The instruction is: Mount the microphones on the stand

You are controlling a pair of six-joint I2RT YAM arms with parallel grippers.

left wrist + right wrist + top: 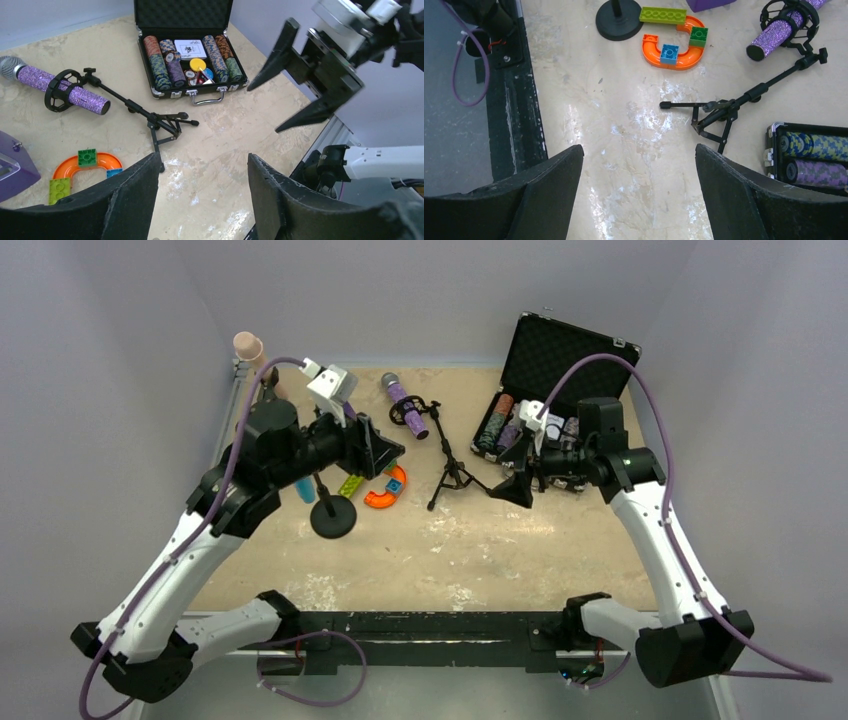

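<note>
The glittery purple microphone (406,401) with a silver mesh head sits in the ring clip of a small black tripod stand (449,462) tipped over on the table; both show in the left wrist view (75,93) and the right wrist view (780,31). The pale pink-beige microphone (249,346) stands up at the far left edge. A light blue microphone (304,489) peeks out under my left arm, next to a round-base stand (333,516). My left gripper (385,448) (202,165) is open and empty. My right gripper (515,485) (639,152) is open and empty, right of the tripod.
An open black case of poker chips (545,390) (189,57) stands at the back right. An orange curved track with toy bricks (385,490) (673,47) lies near the round base. A purple metronome (12,167) sits at the left.
</note>
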